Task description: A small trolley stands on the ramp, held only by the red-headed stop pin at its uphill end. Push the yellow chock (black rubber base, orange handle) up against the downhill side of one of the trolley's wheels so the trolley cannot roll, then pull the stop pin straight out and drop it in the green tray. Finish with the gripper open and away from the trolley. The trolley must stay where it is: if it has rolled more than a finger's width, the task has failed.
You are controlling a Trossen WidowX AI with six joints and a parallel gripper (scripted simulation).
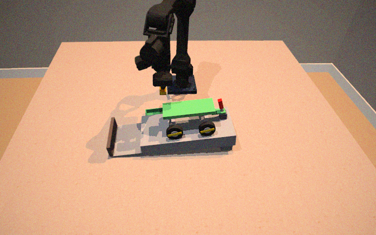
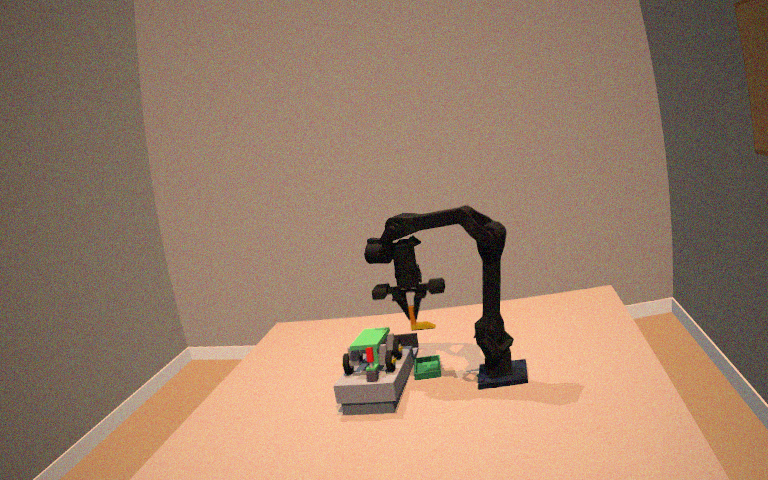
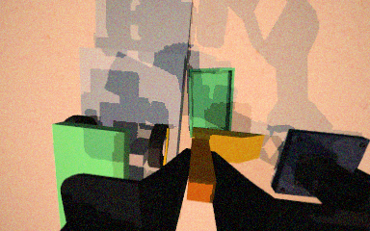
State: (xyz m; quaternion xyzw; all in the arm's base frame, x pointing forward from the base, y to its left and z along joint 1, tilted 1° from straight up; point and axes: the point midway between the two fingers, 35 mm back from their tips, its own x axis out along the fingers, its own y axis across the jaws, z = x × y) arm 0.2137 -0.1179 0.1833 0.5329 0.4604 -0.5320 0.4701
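Note:
My gripper [image 2: 412, 315] [image 3: 199, 155] is shut on the orange handle [image 2: 411, 313] [image 3: 200, 192] of the yellow chock [image 1: 163, 90] [image 2: 424, 326] [image 3: 236, 146]. It holds the chock in the air on the arm-base side of the ramp. The chock's wedge points toward the arm base; its rubber underside is hidden. The green trolley [image 1: 188, 107] [image 2: 369, 338] [image 3: 92, 159] stands on the grey ramp [image 1: 188, 147] [image 2: 365, 391]. The red-headed stop pin [image 1: 220, 104] [image 2: 369, 354] stands upright at its uphill end. The green tray [image 2: 428, 375] [image 3: 233, 91] lies beside the ramp.
A dark end board [image 1: 111, 135] [image 2: 407, 340] stands across the ramp's low end. The arm's dark base [image 1: 191, 89] [image 2: 502, 380] [image 3: 296, 161] stands on the table on the tray side. The trolley deck partly hides the tray in the top view.

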